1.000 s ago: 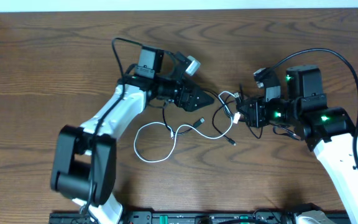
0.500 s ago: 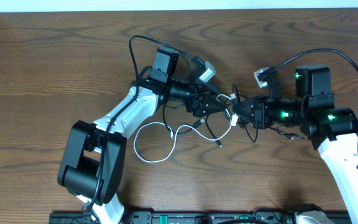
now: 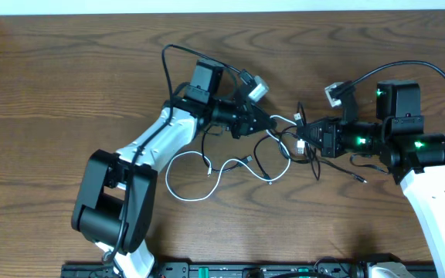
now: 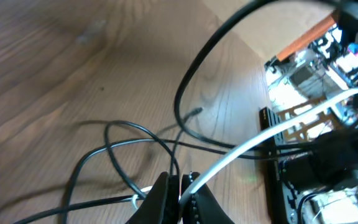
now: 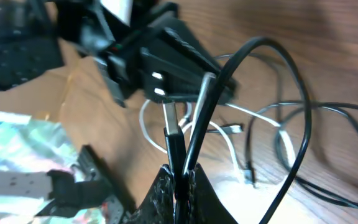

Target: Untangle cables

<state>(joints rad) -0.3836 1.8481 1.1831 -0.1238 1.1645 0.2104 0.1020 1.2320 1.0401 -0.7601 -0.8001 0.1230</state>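
2 grippers: the left gripper (image 3: 269, 123) and the right gripper (image 3: 303, 139). 1 worktop (image 3: 52, 93). 1 thin white cord (image 3: 168, 181). the thin black cords (image 3: 288, 164) overlap too much for a sure count.

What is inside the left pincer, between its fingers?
The left pincer is shut on the white cord, which runs out from its tips. A black cord also reaches the tips. Whether it is pinched too cannot be seen, since the fingers cover that spot.
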